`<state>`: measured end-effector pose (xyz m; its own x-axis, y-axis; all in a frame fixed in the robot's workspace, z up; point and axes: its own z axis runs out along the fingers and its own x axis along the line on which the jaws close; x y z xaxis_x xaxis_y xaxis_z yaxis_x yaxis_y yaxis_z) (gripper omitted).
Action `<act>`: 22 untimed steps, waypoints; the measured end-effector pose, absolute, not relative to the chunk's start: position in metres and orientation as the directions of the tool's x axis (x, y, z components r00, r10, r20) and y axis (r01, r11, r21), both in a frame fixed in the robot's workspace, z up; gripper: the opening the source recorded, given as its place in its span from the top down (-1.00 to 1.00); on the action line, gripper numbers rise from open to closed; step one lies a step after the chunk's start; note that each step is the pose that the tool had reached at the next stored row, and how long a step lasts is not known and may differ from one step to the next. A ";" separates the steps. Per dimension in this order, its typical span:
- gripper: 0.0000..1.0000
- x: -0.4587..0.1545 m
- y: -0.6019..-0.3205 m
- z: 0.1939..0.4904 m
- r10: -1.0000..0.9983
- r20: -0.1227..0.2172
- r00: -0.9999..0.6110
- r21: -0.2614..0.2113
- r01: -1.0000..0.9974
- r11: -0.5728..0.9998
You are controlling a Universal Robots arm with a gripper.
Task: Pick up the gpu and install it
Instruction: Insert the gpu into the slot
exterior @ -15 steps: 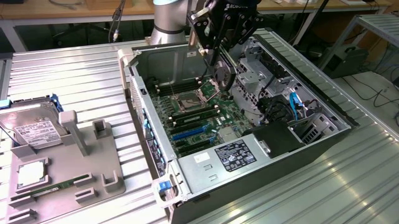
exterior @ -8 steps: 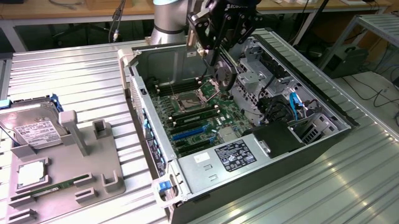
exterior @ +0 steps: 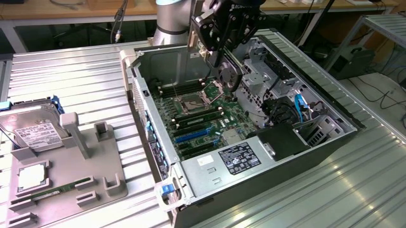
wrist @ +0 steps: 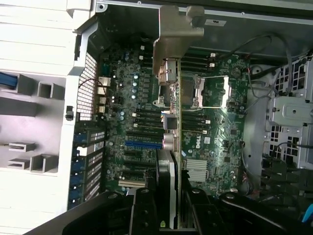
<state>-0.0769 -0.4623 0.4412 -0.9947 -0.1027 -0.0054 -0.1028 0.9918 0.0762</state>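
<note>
We hold the gpu [exterior: 229, 76], a thin, flat, dark circuit card with a black round fan and a silvery end bracket [wrist: 178, 34], pinched edge-on between the fingers of the black gripper [wrist: 171, 196] above the green motherboard [exterior: 209, 107] inside the open grey metal computer case [exterior: 165, 57]. We judge the card light, stiff and fragile, best gripped by its bare edges, clear of fan and contacts. The case houses a labelled grey power supply box [exterior: 203, 171]; the grey fixture tray [exterior: 89, 166] at the exterior view's left carries a silver hard drive [exterior: 35, 130] and a narrow green memory stick [exterior: 54, 192].

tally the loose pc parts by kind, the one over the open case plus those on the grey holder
gpu: 1
hard drive: 1
memory stick: 1
silvery square part: 1
total: 4
</note>
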 end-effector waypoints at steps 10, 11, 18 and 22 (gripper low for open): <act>0.44 -0.077 -0.462 0.441 -0.171 -0.005 -0.985 0.076 -0.171 0.982; 0.44 -0.077 -0.462 0.441 -0.176 -0.005 -0.984 0.076 -0.176 0.981; 0.44 -0.077 -0.462 0.441 -0.227 -0.005 -0.974 0.076 -0.226 0.971; 0.44 -0.077 -0.462 0.441 -0.247 -0.005 -0.969 0.076 -0.247 0.966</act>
<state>-0.0769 -0.4623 0.4412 -0.9689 -0.2475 -0.0054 -0.2472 0.9660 0.0763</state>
